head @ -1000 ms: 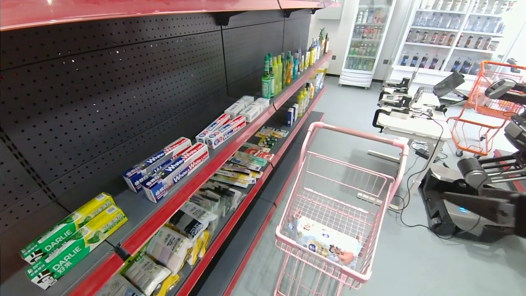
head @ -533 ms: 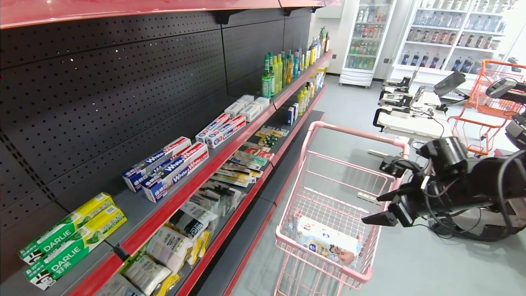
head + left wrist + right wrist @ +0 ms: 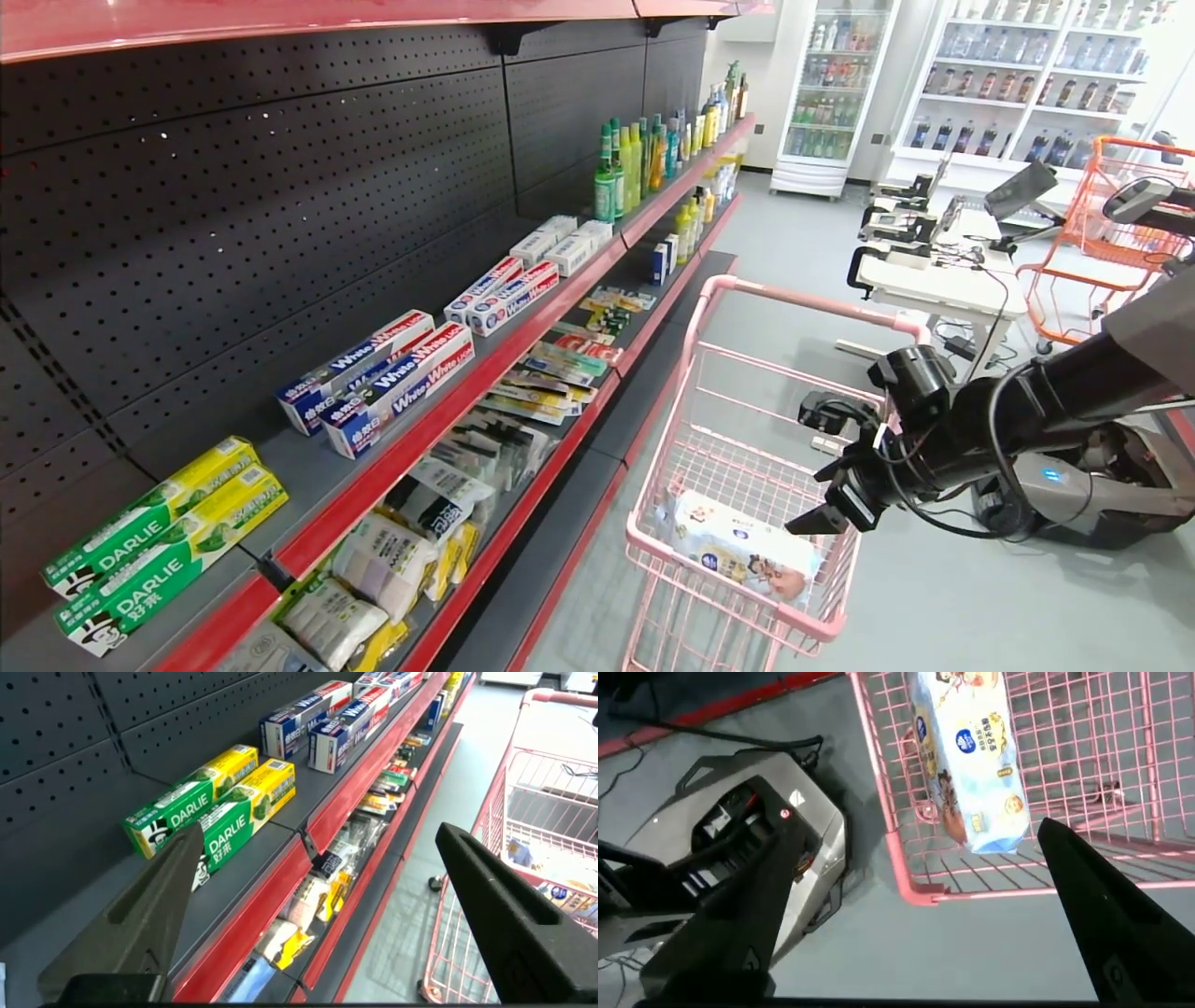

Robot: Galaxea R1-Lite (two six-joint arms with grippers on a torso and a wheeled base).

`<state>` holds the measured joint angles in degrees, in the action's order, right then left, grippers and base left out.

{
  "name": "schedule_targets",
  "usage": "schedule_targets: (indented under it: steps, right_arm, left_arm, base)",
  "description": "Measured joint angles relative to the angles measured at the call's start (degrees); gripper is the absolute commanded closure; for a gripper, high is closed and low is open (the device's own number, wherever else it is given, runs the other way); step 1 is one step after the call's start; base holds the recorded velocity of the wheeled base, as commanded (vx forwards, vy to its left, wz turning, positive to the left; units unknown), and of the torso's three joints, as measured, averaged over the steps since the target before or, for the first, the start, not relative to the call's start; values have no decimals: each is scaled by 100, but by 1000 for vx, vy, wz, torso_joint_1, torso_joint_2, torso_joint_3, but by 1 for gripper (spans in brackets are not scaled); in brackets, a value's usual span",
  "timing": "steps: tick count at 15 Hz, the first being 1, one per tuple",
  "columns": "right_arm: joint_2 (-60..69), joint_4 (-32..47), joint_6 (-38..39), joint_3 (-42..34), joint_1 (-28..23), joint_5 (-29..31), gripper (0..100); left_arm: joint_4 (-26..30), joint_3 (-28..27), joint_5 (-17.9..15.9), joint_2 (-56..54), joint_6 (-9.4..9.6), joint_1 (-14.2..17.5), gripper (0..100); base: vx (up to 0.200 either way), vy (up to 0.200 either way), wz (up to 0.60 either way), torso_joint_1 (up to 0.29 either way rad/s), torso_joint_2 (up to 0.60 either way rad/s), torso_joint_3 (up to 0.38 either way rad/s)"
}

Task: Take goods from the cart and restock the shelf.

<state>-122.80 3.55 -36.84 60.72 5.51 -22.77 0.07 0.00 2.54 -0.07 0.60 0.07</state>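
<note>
A pink wire cart stands on the floor beside the shelf. A white and blue soft pack lies in the cart's basket. My right gripper hangs open at the cart's right rim, just above and to the right of the pack, with nothing between its fingers. In the right wrist view the pack lies inside the cart, ahead of the open right gripper. My left gripper is open and empty, facing the shelf edge near the green and yellow toothpaste boxes.
Blue and white toothpaste boxes and bottles line the upper shelf; packets fill the lower one. An orange cart, a white desk and drink coolers stand behind. Cables lie on the grey floor.
My right arm has swung in from the right. Its open gripper moved left and down to the cart's right rim. Cart, pack and shelf goods have not moved.
</note>
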Motion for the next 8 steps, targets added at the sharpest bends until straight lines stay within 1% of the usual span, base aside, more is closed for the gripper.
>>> schedule_targets:
  steps: [3,6,8]
  right_arm:
    - [-254,0,-449,28,-17,2,0]
    - [-468,1,-681,96,-2,-2,0]
    - [-599,-2,-824,155,-26,-7,0]
  left_arm:
    - [-2,0,0,0,2,0,0]
    - [-7,0,-2,0,2,0,0]
    - [-5,0,0,0,2,0,0]
  base:
    - [0,0,0,-90,196,100]
    - [0,0,0,-97,229,126]
    - [0,0,0,-139,285,154]
